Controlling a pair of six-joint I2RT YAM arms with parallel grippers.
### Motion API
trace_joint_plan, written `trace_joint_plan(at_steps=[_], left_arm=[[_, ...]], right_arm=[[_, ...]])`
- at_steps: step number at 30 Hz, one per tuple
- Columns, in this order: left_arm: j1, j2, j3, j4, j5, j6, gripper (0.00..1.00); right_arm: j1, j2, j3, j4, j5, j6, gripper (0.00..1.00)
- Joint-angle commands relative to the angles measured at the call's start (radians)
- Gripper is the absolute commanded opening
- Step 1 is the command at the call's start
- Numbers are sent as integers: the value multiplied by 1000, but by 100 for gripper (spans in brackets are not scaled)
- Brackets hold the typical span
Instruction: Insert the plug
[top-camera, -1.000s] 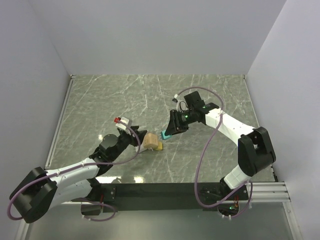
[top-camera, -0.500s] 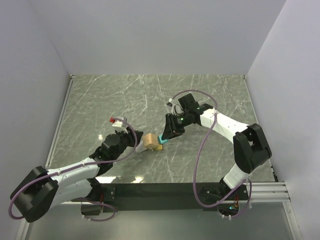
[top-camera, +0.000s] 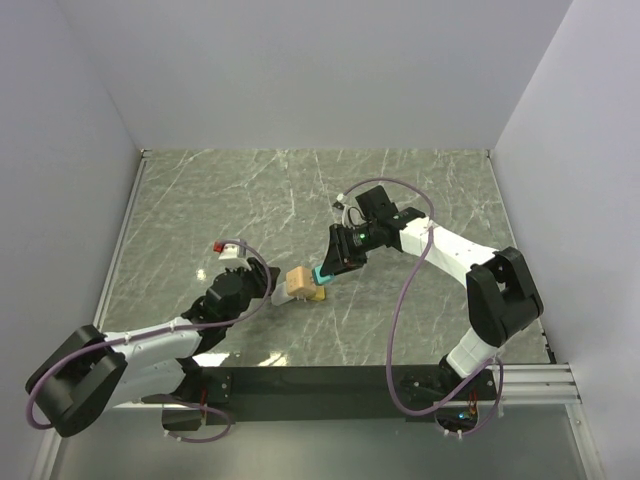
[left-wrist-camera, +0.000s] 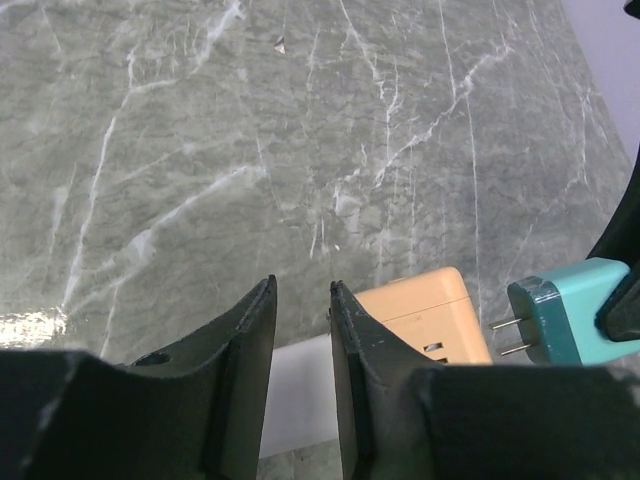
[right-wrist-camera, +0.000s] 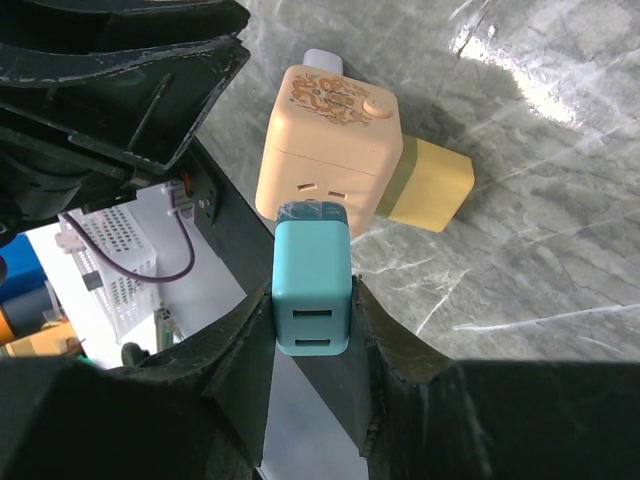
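Two arms reach in from the black bar (top-camera: 320, 383) at the near edge of the table (top-camera: 250, 190), and their tools nearly meet at the middle.

The left gripper (left-wrist-camera: 300, 292) lies low over the marble with its jaws a narrow gap apart. A white part shows low in that gap, and whether the fingers pinch it cannot be told. Just beside its right-hand finger lies the peach socket block (right-wrist-camera: 330, 140), with a yellow piece (right-wrist-camera: 430, 185) against one side.

The right gripper (right-wrist-camera: 312, 300) is clamped on the sides of the teal plug (right-wrist-camera: 312, 270). Its two prongs (left-wrist-camera: 506, 336) point at the block's slotted face and are very close to it. The left wrist view does not settle whether they touch. In the right wrist view the plug's own body hides them.

A purple cable (top-camera: 400, 300) loops loosely beside the right arm. Beyond the tools the marble runs open to the white walls (top-camera: 300, 80) at the far side. On the left it meets a metal rail (top-camera: 118, 250).

From above, both sets of fingers are in view. The left wrist view cuts the plug off at its right edge.
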Motion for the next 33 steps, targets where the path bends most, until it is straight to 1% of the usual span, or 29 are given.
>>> trace_joint_plan(at_steps=[1, 16, 33], left_arm=[[1, 27, -2, 84, -4, -36, 33], [1, 108, -10, 151, -2, -67, 30], [-23, 174, -24, 193, -45, -93, 27]], right_arm=[[7, 2, 6, 34, 0, 10, 0], [8, 10, -48, 54, 25, 22, 0], [8, 7, -10, 79, 8, 59, 0]])
